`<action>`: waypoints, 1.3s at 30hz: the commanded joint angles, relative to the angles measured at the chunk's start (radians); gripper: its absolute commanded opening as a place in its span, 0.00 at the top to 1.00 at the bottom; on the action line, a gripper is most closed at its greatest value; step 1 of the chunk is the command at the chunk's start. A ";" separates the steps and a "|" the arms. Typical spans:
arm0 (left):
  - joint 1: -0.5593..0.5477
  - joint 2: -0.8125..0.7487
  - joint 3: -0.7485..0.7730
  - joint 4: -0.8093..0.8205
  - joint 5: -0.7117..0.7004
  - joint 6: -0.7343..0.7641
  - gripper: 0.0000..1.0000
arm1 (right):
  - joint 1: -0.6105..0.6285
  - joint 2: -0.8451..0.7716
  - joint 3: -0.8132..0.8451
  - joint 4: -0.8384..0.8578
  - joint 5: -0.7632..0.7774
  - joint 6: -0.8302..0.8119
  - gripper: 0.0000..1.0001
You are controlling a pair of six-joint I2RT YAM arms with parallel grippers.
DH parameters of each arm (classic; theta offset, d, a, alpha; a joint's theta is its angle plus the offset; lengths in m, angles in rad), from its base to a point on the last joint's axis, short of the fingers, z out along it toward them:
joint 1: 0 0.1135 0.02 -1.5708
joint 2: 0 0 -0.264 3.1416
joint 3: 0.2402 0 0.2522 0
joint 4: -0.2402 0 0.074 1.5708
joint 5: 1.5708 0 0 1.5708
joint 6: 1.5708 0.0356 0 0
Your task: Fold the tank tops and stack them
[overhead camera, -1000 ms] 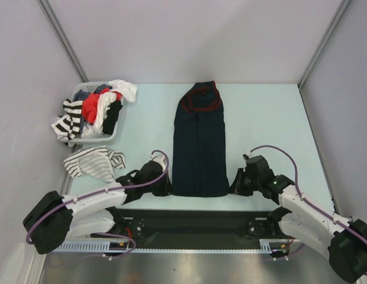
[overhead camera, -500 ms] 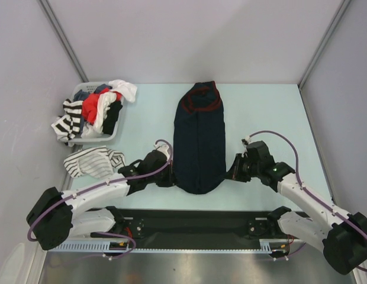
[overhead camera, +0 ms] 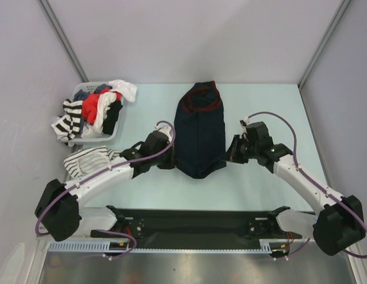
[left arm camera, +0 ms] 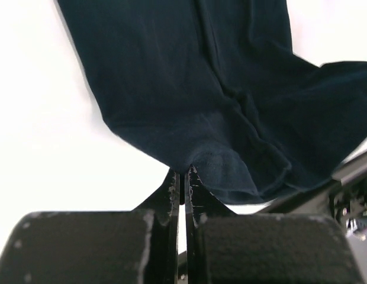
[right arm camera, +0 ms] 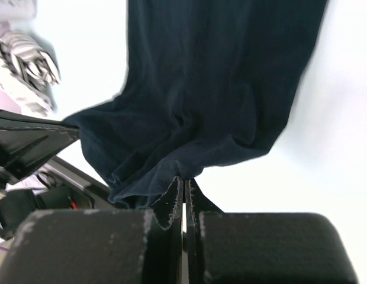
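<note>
Pale green table (overhead camera: 266, 112) stands between grey walls. On its middle lies the navy tank top (overhead camera: 199, 127), with its near hem raised at both corners. The left gripper (left arm camera: 183, 177) is closed on the left corner and the right gripper (right arm camera: 183, 183) on the right one. The striped tank top (overhead camera: 92, 163) lies at the left, beside a basket (overhead camera: 109, 135) of clothes.
</note>
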 commanded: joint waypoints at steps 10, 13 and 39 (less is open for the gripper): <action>0.113 0.174 0.275 -0.045 0.004 0.120 1.00 | -0.101 0.220 0.284 0.010 -0.052 -0.093 1.00; 0.130 0.211 0.318 -0.040 -0.003 0.120 1.00 | -0.115 0.269 0.327 0.025 -0.059 -0.095 1.00; 0.282 0.708 0.691 0.027 0.013 0.154 1.00 | -0.198 0.820 0.750 0.033 0.023 -0.108 1.00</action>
